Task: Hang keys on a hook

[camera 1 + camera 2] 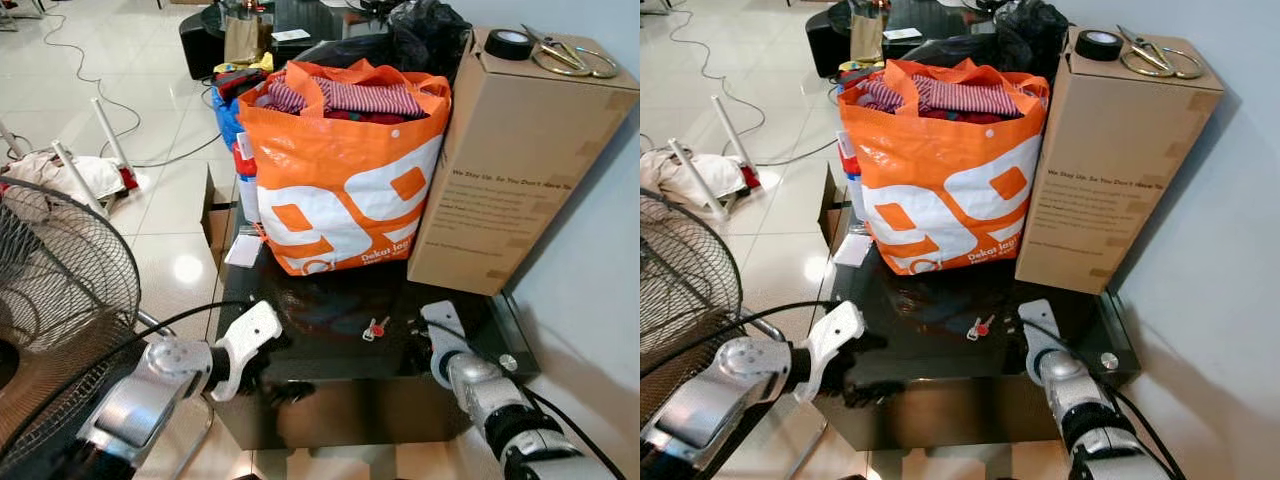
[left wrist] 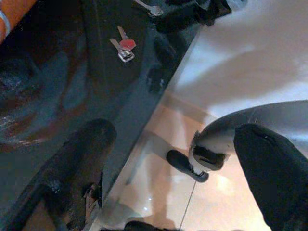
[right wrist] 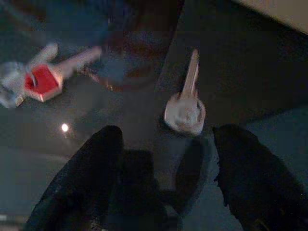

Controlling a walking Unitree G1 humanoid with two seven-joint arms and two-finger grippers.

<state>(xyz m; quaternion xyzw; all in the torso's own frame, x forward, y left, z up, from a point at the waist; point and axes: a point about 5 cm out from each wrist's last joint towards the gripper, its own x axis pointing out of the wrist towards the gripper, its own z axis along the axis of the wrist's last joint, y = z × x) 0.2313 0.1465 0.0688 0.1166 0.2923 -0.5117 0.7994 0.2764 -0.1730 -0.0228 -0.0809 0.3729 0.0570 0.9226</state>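
While the keys (image 1: 375, 327) lie flat on the glossy black counter (image 1: 330, 370), nothing has hold of them. The bunch shows a red tag and silver blades, resting near the counter's front half, just in front of the orange bag (image 1: 345, 180). In the right wrist view, 1 separate silver key (image 3: 186, 108) lies apart from the red-tagged bunch (image 3: 41, 79).

The right claw (image 3: 166, 159) is down at the counter, its 2 black fingers (image 3: 248, 178) spread apart with the silver key just ahead of the gap; it grips nothing. From the head camera, this claw (image 1: 440, 325) sits to the right of the keys, near but not touching.

The left claw (image 2: 173, 159) stands at the counter's front left edge, fingers wide apart and empty, one finger (image 2: 72, 168) over the counter, the other off its edge above the tiled floor (image 2: 240, 62).

Behind the keys, the orange bag holds striped cloth. A tall cardboard box (image 1: 510, 160) stands touching its right side, carrying 1 roll of black tape (image 1: 508, 43) and scissors (image 1: 555, 52). A fan (image 1: 50, 290) stands at the left.
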